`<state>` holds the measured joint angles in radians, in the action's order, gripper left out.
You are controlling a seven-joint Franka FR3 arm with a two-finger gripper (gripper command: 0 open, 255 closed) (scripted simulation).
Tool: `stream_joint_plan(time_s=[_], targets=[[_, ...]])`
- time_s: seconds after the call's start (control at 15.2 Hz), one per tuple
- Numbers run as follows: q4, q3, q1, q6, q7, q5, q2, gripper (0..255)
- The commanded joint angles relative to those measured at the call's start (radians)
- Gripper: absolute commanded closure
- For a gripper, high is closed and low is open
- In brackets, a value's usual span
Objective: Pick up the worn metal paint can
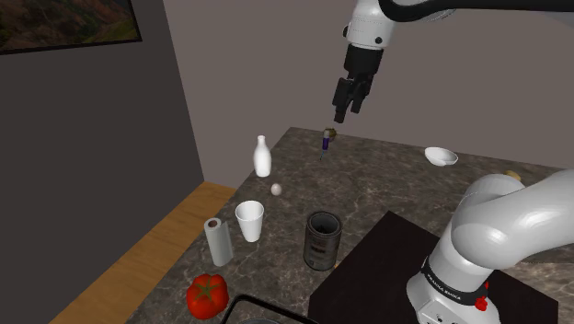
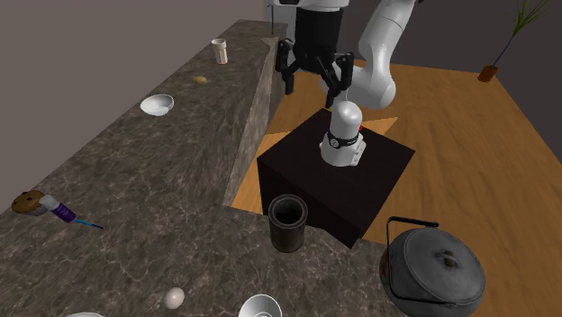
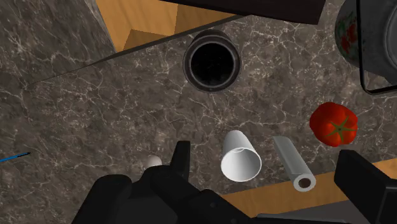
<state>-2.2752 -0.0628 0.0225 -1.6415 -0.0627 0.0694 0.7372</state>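
Fingers (image 3: pixel 364 184) spread wide, high above the counter (image 1: pixel 386 184). Drifting on the long drop could knock the white cup (image 1: pixel 249 221) or tip the dark paint can (image 1: pixel 323 241).

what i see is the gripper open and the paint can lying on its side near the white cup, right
No: the paint can stands upright, as the shoulder view shows. It is near the white cup, and the gripper is open.
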Motion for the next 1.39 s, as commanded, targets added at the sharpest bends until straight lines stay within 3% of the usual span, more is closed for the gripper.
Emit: stream_joint_plan(time_s=[0.0, 0.73, 1.32], targets=[[0.0, 0.0, 0.0, 0.0, 0.0, 0.0, 0.0, 0], [-0.33, 0.015, -0.015, -0.36, -0.046, -0.02, -0.049, 0], [-0.497, 0.03, -0.038, -0.714, -0.081, -0.042, -0.25, 0]])
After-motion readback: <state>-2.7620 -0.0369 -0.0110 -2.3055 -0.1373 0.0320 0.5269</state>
